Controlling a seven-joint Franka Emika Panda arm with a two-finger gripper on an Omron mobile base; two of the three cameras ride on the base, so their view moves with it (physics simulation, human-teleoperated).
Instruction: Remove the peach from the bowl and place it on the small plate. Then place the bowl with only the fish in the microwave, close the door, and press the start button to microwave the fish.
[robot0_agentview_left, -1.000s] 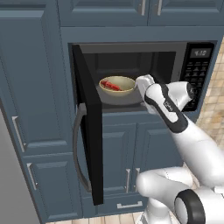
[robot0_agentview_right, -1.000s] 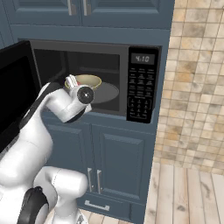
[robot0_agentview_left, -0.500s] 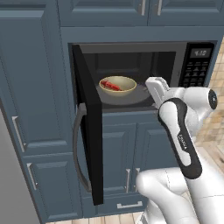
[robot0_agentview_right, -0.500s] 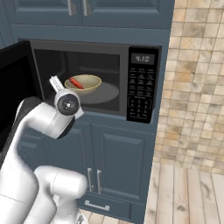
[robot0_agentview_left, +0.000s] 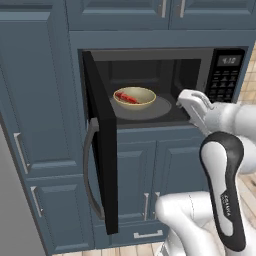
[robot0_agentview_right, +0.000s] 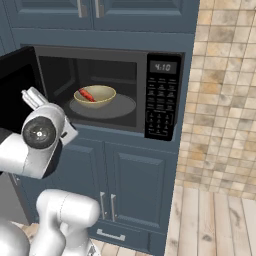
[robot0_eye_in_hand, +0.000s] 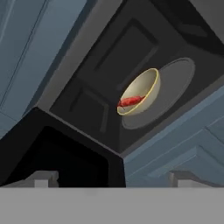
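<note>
- the microwave (robot0_agentview_left: 165, 85) is where it's all at right now, and its door (robot0_agentview_left: 100, 145) is swung wide open toward my left
- the bowl (robot0_agentview_left: 134, 97) sits inside on the turntable, so that part looks done to me
- my end effector (robot0_agentview_left: 192, 102) is released, jaws wide, nothing in them, just outside the opening on the right
- the fish (robot0_agentview_left: 127, 97) is alone in the bowl, no peach in there
- left to do, I reckon: shut the door, hit start on the keypad (robot0_agentview_right: 161, 102)
</note>
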